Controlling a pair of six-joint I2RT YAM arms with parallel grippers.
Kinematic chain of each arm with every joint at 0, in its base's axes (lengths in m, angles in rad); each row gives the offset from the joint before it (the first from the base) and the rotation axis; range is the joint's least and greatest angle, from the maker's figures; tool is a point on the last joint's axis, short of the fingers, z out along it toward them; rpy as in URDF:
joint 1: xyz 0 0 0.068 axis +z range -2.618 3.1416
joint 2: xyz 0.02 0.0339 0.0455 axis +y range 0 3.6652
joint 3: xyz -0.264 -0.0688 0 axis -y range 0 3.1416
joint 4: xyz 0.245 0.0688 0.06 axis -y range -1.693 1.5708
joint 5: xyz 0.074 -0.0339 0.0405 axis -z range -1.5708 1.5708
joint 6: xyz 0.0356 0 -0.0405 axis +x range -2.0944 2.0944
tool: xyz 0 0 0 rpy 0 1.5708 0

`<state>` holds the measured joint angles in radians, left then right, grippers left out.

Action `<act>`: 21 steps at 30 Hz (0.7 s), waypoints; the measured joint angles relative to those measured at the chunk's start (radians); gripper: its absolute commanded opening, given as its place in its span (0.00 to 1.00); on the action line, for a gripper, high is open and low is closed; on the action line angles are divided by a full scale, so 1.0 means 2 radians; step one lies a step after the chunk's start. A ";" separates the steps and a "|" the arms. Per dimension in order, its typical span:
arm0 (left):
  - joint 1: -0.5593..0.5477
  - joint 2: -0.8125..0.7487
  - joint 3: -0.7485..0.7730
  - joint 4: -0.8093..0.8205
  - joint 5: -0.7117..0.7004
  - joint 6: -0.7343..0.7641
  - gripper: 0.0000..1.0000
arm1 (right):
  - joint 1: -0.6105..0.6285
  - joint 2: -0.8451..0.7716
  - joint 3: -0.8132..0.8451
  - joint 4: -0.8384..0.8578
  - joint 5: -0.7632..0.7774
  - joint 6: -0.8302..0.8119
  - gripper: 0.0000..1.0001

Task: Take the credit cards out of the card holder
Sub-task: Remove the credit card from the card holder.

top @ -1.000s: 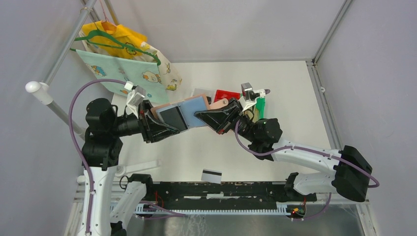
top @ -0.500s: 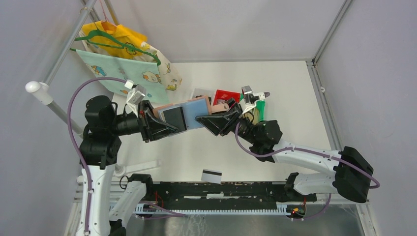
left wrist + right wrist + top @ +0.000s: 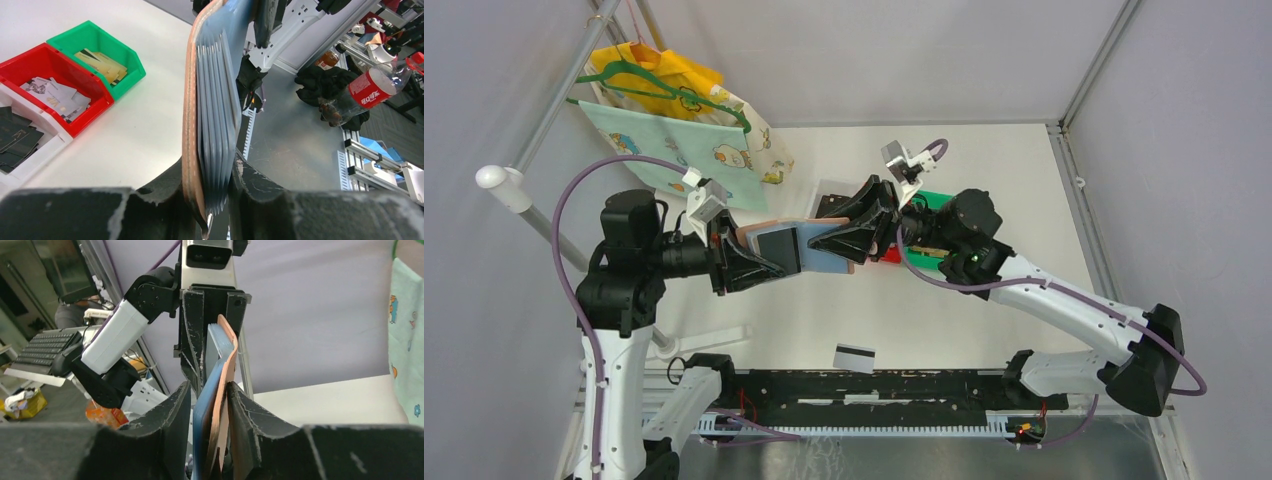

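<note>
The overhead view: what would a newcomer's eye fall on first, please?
The card holder hangs in mid-air at the centre, pinched in the jaws of the left arm, with the right arm's jaws closing around it. A white card with a black stripe lies alone at the near edge, and bright clothes hang far left.

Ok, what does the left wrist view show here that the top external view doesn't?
Only left wrist: the cards inside the red bin, and the pockets fanned edge-on. Only top external: a white striped card on the table near the arm bases, and hanging clothes. Both: the card holder pinched in the left fingers.
</note>
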<state>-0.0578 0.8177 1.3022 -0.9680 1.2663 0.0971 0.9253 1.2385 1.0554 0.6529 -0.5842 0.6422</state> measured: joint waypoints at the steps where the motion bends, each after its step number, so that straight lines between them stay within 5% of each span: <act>1: 0.000 0.000 0.001 -0.002 0.000 0.003 0.02 | 0.000 0.002 0.011 -0.019 -0.011 -0.010 0.37; 4: 0.000 0.000 0.005 -0.007 0.000 0.008 0.02 | 0.000 0.008 0.040 -0.072 -0.038 -0.039 0.35; 7: 0.000 0.000 0.008 -0.012 0.000 0.011 0.05 | -0.001 0.014 0.062 -0.123 -0.057 -0.069 0.11; 9: 0.000 0.000 0.008 -0.015 0.000 0.012 0.23 | -0.001 0.018 0.072 -0.146 -0.059 -0.084 0.00; 11: 0.000 0.000 0.008 -0.018 -0.002 0.013 0.46 | -0.002 0.020 0.077 -0.159 -0.058 -0.092 0.00; 13: 0.000 0.000 0.009 -0.018 -0.002 0.016 0.56 | -0.002 0.020 0.077 -0.157 -0.054 -0.088 0.00; 21: 0.000 0.001 0.008 -0.004 0.004 0.013 0.51 | -0.001 0.018 -0.010 -0.035 -0.015 0.012 0.00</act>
<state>-0.0578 0.8192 1.3190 -0.9760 1.2747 0.1223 0.9226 1.2743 1.0363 0.5827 -0.6144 0.6655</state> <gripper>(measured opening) 0.553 0.062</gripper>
